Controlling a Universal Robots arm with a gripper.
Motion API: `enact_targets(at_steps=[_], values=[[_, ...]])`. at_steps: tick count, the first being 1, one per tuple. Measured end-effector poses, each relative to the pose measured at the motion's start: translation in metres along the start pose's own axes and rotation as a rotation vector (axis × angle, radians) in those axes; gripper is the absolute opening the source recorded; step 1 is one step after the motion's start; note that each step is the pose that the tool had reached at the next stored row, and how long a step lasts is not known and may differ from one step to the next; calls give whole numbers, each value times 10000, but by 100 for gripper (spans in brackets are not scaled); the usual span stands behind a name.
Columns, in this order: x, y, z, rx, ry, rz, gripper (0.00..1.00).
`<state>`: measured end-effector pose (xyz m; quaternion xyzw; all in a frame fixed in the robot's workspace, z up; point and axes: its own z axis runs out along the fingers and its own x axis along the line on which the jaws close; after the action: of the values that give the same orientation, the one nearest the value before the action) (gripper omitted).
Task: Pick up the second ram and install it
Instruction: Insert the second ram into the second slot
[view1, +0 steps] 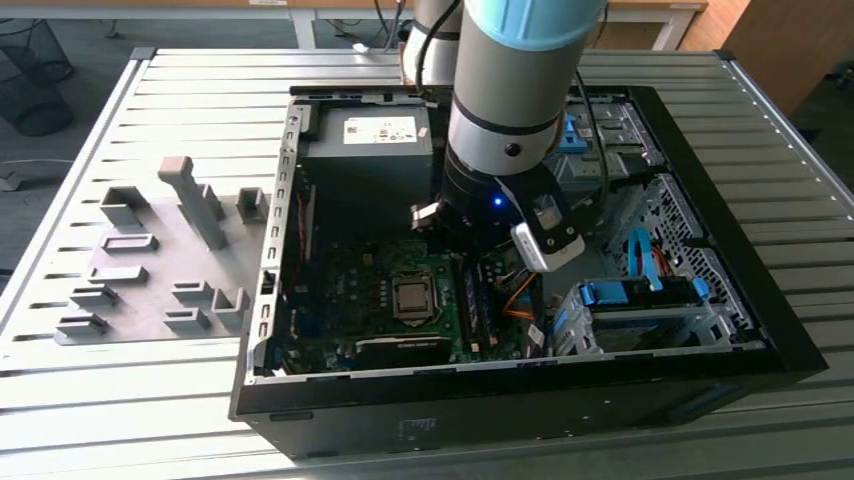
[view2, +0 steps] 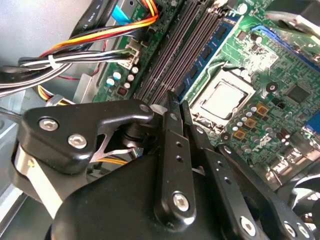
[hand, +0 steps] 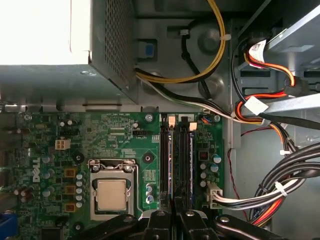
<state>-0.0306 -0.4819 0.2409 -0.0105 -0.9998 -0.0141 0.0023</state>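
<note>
A: second ram (hand: 173, 165) stands upright in a motherboard slot (hand: 164, 165), right under the claw (hand: 175, 202). Claw fingers are closed on the stick's top edge.
B: Step?
A: Install, late stage by my read. It looks seated; can't tell about the latches. Any final push needs to go straight down, even along the top edge.
B: Labels?
A: White label (view1: 380, 130) on the power supply (view1: 360, 152), too small to read.

Uneven daylight; the power supply (hand: 45, 32) glares white, the case interior (view1: 400, 290) shadowed.
</note>
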Motion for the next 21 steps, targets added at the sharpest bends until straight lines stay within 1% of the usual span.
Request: enact_targets(at_steps=[5,16,18,21], values=[[-1,0,11,-1,0,0,14],[-1,-7,205,2,-2,98,14],[-1,-8,222,1,-2,107,14],[-1,-8,222,4,-2,108,14]])
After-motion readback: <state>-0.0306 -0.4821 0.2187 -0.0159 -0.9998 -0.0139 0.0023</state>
